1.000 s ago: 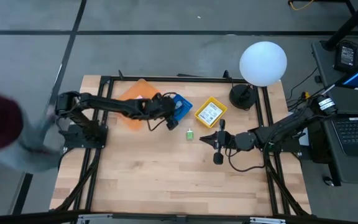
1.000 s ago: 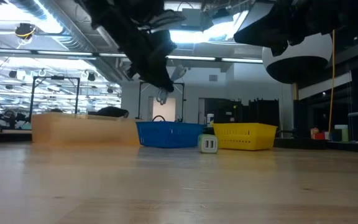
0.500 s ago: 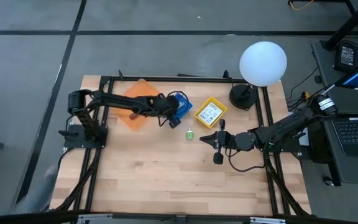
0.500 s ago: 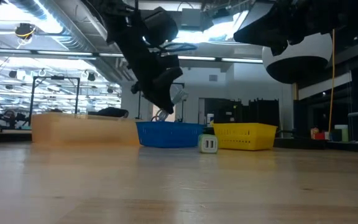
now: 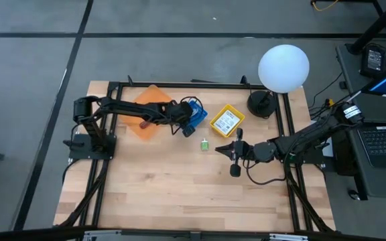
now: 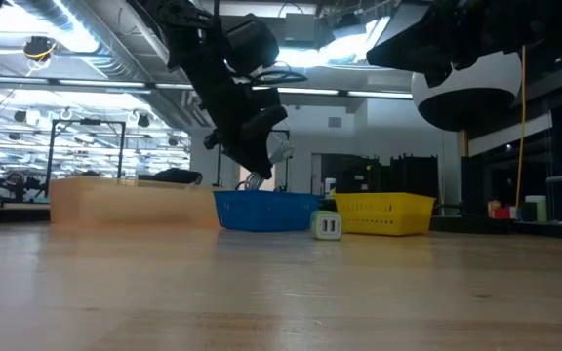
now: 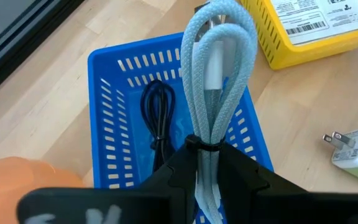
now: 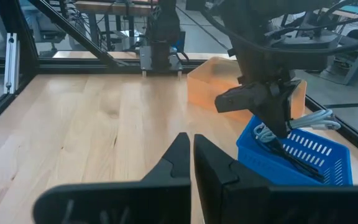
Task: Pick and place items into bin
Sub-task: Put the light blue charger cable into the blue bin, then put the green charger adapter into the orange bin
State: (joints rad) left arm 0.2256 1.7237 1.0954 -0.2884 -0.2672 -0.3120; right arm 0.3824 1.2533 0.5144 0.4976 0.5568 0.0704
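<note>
The left claw holds a pale cable over the blue bin, which already holds a black cable; the charger is left; the right claw waits shut.

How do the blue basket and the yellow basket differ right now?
The blue basket holds a black coiled cable, while the yellow basket holds a white printed packet. The left tool hangs over the blue basket gripping a light blue braided cable; nothing hangs over the yellow basket. In the high view the blue basket sits left of the yellow one. Both are slotted plastic baskets on the wooden table.
</note>
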